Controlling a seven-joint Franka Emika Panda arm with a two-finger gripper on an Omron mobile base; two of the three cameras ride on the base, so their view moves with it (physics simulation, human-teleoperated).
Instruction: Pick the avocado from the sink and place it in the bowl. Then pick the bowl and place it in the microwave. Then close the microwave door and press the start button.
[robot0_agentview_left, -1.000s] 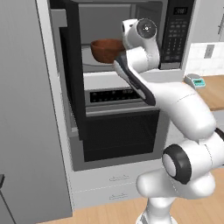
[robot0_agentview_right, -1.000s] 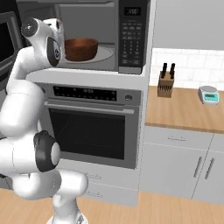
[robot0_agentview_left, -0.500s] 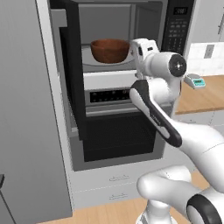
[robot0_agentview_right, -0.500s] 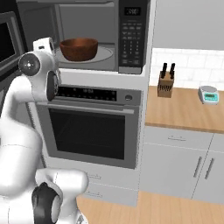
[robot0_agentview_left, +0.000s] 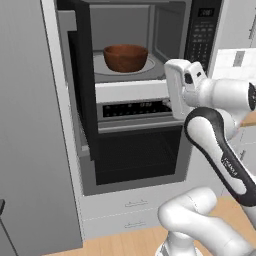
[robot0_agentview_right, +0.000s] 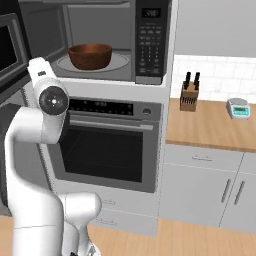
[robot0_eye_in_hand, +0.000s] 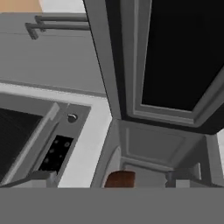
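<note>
The wide, dark reddish-brown wooden bowl (robot0_agentview_left: 125, 58) sat on the round glass turntable (robot0_agentview_right: 120, 62) inside the built-in dark grey microwave (robot0_agentview_right: 150, 45), above and beyond the pincer (robot0_eye_in_hand: 111, 179), whose two small dark fingertips (robot0_eye_in_hand: 41, 176) stood spread wide and released, holding nothing. The dark grey microwave door with its black glass window (robot0_eye_in_hand: 175, 52) hung open just ahead of the pincer, and the black-glass oven (robot0_agentview_right: 102, 152) lay below it.

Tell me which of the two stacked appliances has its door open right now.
The upper one, the microwave: its door is swung out to the left, exposing the wooden bowl on the turntable. The oven below, with the bar handle, is shut.
</note>
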